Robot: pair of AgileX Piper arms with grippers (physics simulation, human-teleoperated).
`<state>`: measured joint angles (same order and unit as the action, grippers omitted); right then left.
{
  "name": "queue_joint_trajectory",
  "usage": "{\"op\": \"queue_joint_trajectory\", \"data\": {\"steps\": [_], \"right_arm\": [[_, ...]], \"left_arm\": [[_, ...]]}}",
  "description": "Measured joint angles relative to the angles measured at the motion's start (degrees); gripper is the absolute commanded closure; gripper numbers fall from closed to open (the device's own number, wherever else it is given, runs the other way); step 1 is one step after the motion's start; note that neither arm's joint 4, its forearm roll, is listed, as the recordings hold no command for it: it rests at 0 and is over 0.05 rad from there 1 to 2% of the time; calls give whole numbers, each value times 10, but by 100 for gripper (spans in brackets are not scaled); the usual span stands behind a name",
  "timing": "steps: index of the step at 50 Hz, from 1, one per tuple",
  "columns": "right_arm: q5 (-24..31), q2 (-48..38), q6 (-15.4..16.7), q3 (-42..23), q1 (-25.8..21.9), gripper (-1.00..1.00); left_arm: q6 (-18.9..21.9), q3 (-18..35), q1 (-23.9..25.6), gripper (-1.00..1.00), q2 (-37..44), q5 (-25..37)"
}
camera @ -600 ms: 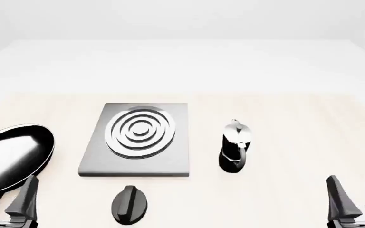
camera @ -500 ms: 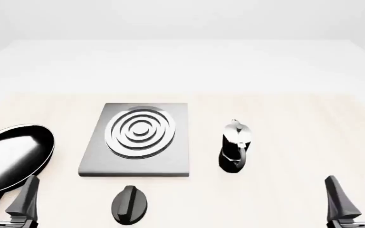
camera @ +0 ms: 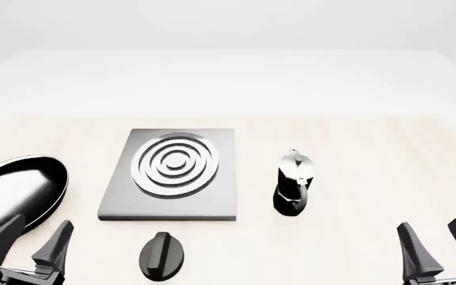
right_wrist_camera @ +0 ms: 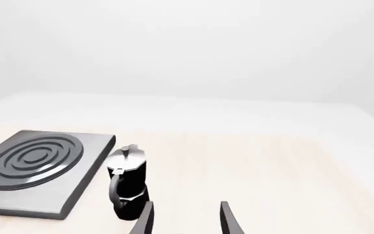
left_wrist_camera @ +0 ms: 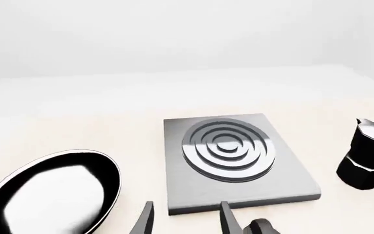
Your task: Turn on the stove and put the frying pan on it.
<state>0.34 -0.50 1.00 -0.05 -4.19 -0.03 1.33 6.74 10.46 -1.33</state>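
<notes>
Pale wood-look worktop [camera: 355,154], white surround. Stove [camera: 169,175] lies flat a bit left of centre, grey square slab, ring pattern in the middle, nothing on it. Frying pan [camera: 14,193] sits on the worktop at the far left, apart from the stove's left edge, pale shiny inside facing up; its near edge is partly covered by the left gripper's fingers, handle not visible in the front view. Black round knob [camera: 162,255] lies on the worktop just near of the stove's near edge, ridge running roughly near-far, slightly tilted. Moka pot [camera: 294,182] stands upright right of the stove, clear of it. Left gripper [camera: 30,240] is at the near-left corner, fingers spread apart, nothing between them, over the near rim of the pan; contact cannot be told. Right gripper [camera: 434,246] is at the near-right corner, fingers parted and empty, well apart from the moka pot. Left wrist view shows pan [left_wrist_camera: 50,192], stove [left_wrist_camera: 233,163] and moka pot [left_wrist_camera: 367,153] ahead of the fingers. Right wrist view shows moka pot [right_wrist_camera: 127,183] beside the stove [right_wrist_camera: 37,170].
</notes>
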Motion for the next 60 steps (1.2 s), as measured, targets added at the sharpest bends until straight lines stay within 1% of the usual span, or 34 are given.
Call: {"op": "queue_joint_trajectory", "data": {"steps": [21, 28, 34, 39, 47, 54, 60], "right_arm": [[9, 1, 0, 0, -22, -100], [10, -1, -1, 0, -27, -100], [11, -3, -1, 0, -31, -100], [12, -4, -1, 0, -33, -100], [16, -2, -3, 0, -35, -100], [18, -1, -4, 0, -36, -100], [19, -2, -5, 0, -36, -100]], "left_arm": [[-22, 63, 137, -100, 123, 87], [-33, 72, 177, -100, 157, 104], [-41, 70, 205, -100, 188, 103], [-50, 64, 225, -100, 218, 88], [-65, 47, 252, -100, 277, 40], [-75, 34, 268, -100, 336, -18], [-79, 25, 276, -100, 401, -81]]}}
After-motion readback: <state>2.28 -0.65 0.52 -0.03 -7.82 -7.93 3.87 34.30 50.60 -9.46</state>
